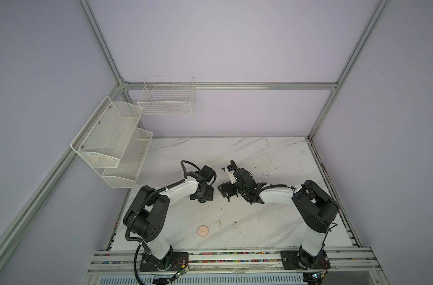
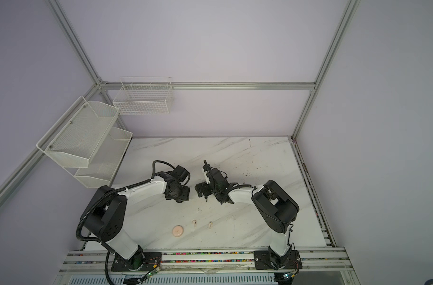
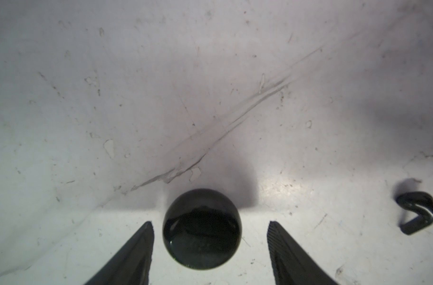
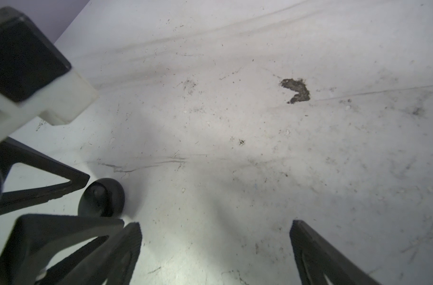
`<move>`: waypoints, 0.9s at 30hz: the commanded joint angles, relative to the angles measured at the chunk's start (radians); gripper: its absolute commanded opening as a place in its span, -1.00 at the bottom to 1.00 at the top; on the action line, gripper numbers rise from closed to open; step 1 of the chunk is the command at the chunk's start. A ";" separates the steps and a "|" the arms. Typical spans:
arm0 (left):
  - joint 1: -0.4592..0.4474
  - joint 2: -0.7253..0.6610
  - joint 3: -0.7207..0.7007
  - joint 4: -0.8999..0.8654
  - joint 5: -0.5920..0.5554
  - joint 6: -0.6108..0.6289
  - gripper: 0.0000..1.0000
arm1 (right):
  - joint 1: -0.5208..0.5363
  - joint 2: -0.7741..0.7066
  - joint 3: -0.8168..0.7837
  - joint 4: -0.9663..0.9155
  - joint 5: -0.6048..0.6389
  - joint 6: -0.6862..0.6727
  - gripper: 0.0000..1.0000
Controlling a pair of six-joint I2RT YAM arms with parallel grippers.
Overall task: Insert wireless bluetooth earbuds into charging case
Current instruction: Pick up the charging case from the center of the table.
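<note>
Left gripper [image 3: 209, 225] unclenched, jaws stood either side of black round charging case [image 3: 202, 229], not touching, right gripper [image 4: 215, 225] spread wide above marble tabletop [image 4: 235, 123]

Table top [image 1: 260, 158]: white marble-look, smooth, faint sheen, scuffed and dirt-specked. Black case [image 3: 202, 228]: glossy plastic, shows reflections. Cream case [image 1: 203, 231], 6 o'clock on table: matt. Left gripper fingers [image 3: 136, 251]: matt black, finely ribbed. Shelf [image 1: 106, 138], 10 o'clock: white-coated metal mesh. Frame rail [image 1: 230, 85], 12 o'clock: bare silvery metal, satin.

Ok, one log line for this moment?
left gripper: open, astride black case | right gripper: open, empty | pale earbuds: loose on table
</note>
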 commanded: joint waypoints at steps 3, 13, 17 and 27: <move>-0.004 0.012 -0.027 -0.027 -0.026 0.011 0.39 | -0.007 -0.008 0.019 -0.011 0.003 0.001 0.95; -0.003 0.054 -0.008 -0.009 -0.049 0.021 0.29 | -0.007 -0.006 0.018 -0.011 0.003 0.001 0.95; -0.003 0.048 -0.013 -0.004 -0.048 0.019 0.25 | -0.007 -0.005 0.016 -0.011 0.006 0.001 0.95; -0.003 0.033 -0.015 -0.003 -0.046 0.018 0.14 | -0.007 -0.013 0.013 -0.017 0.018 0.004 0.95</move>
